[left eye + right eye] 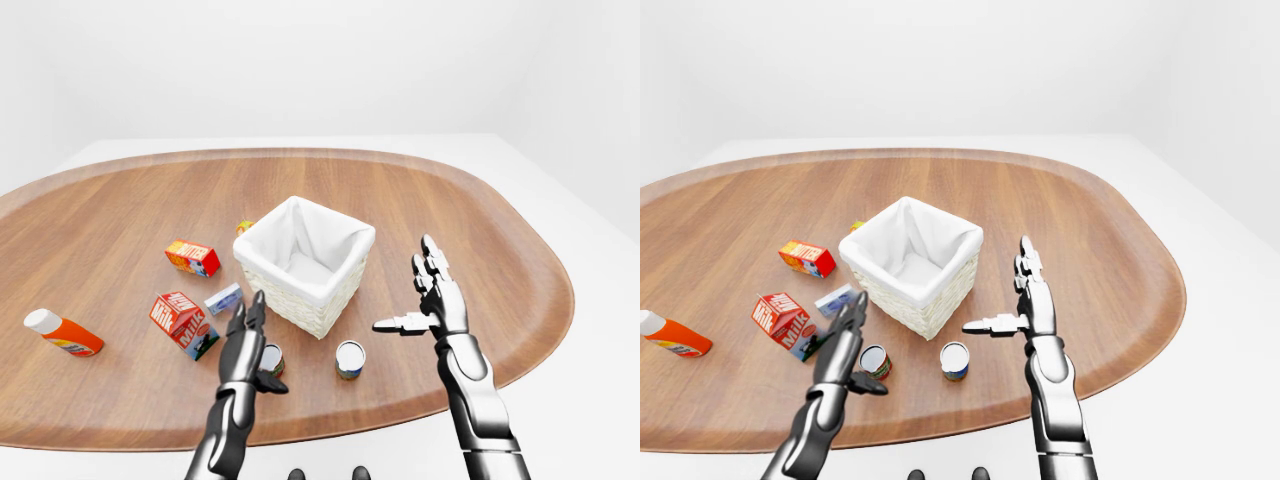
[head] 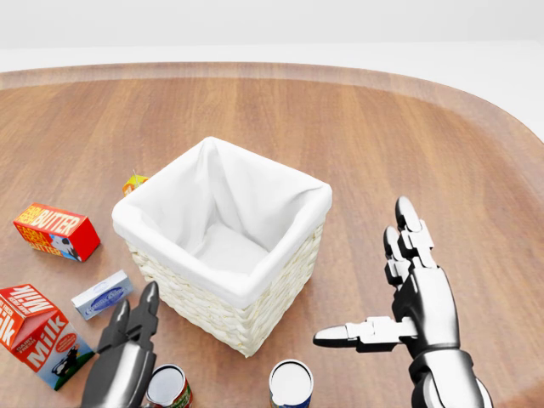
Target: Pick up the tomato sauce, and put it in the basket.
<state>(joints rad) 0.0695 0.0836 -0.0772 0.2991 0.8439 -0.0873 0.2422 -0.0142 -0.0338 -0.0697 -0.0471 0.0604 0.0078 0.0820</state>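
The tomato sauce can (image 2: 167, 387), red-labelled with a silver top, stands upright at the bottom of the head view, below the basket's lower-left corner. My left hand (image 2: 136, 319) is open, its fingers stretched out just left of the can and partly over it; nothing is held. The wicker basket (image 2: 255, 289) with its white cloth lining sits in the middle of the wooden table, and nothing shows inside it. My right hand (image 2: 374, 280) hovers open to the basket's right, palm facing left and thumb pointing at the basket.
A second can with a blue label (image 2: 291, 384) stands right of the sauce can. A milk carton (image 2: 38, 335), a small blue-white box (image 2: 102, 294) and a butter box (image 2: 56, 230) lie to the left. An orange bottle (image 1: 62, 334) lies far left.
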